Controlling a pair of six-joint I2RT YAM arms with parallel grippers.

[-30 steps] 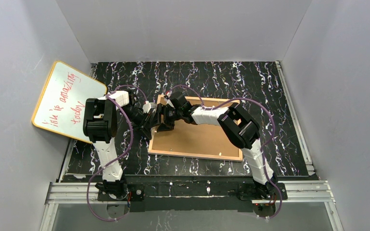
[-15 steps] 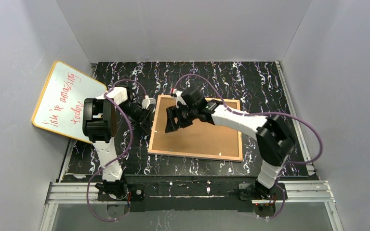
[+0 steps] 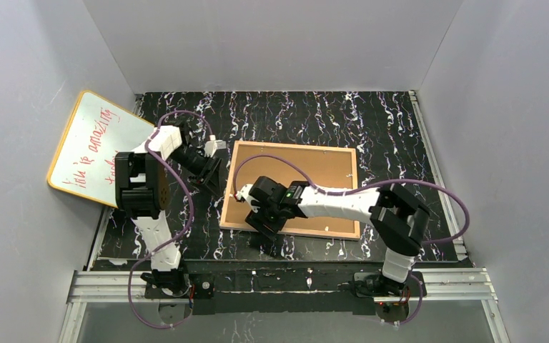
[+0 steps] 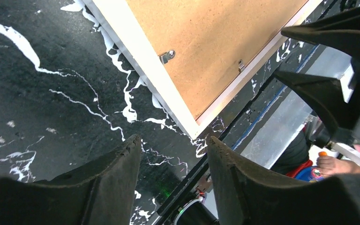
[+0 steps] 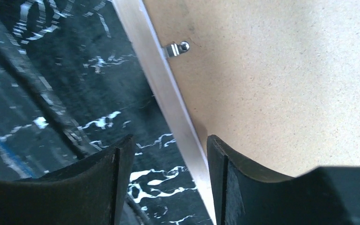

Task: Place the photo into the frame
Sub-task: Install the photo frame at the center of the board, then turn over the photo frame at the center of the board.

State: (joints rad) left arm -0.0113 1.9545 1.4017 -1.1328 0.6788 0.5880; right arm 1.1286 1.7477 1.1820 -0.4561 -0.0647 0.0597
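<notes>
The frame [image 3: 290, 230] lies reverse side up on the black marbled table, a brown backing board [image 3: 307, 179] filling it. The photo is hidden. My left gripper [image 3: 214, 183] hangs just left of the frame's left edge, open and empty. In the left wrist view my left gripper [image 4: 173, 140] is over bare table, with the frame's pale rim [image 4: 145, 61] and a metal clip [image 4: 167, 56] ahead. My right gripper [image 3: 263, 225] is at the frame's near edge, left of its middle. It stands open [image 5: 169, 140] with the rim [image 5: 159, 79] passing under the gap, close to one finger, and a clip [image 5: 176, 48] further along.
An orange-rimmed whiteboard [image 3: 93, 146] with red handwriting leans at the far left by the wall. Grey walls enclose the table on three sides. An aluminium rail [image 3: 286, 279] runs along the near edge by the arm bases.
My right gripper has swept from the middle of the frame's left edge down to its near edge, left of the middle. My left gripper has opened and drawn back a little to the left of the frame.
</notes>
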